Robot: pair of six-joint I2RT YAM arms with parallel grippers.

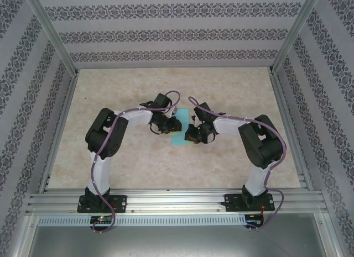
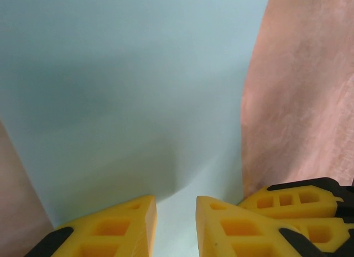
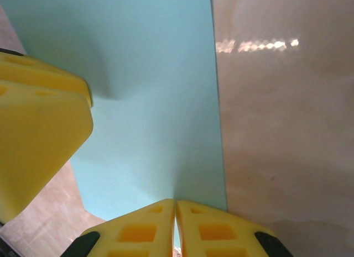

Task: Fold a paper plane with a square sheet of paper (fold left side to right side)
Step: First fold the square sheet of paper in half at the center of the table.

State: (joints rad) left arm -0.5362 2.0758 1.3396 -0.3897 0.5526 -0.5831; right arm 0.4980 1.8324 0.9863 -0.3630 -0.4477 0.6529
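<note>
Starting at the left: left pincer (image 1: 169, 126) down on the thin, plain teal-blue square sheet of paper (image 1: 178, 139) at the middle of the pale marbled table (image 1: 232, 91). Yellow fingers (image 2: 124, 226) parted by a narrow gap with teal visible through it, so released rather than nipping anything.

Between the two arms, flat on the table: the sheet itself, smooth, with no diagonal creases, no point and no dart shape anywhere.

Just to the right, close beside the first: right pincer (image 1: 192, 134), yellow fingers (image 3: 138, 232) clenched tip to tip and set on the paper near its right edge. Impossible to tell whether a ply of paper sits pinched between them.

Judging progress: early. Seemingly longer than wide in the wrist views, hinting at a first left-over-right fold already in place, though far from certain. Left to do, by that reading: nose corners, wing folds and centre crease, nearly everything separating a flat sheet from a paper plane.
</note>
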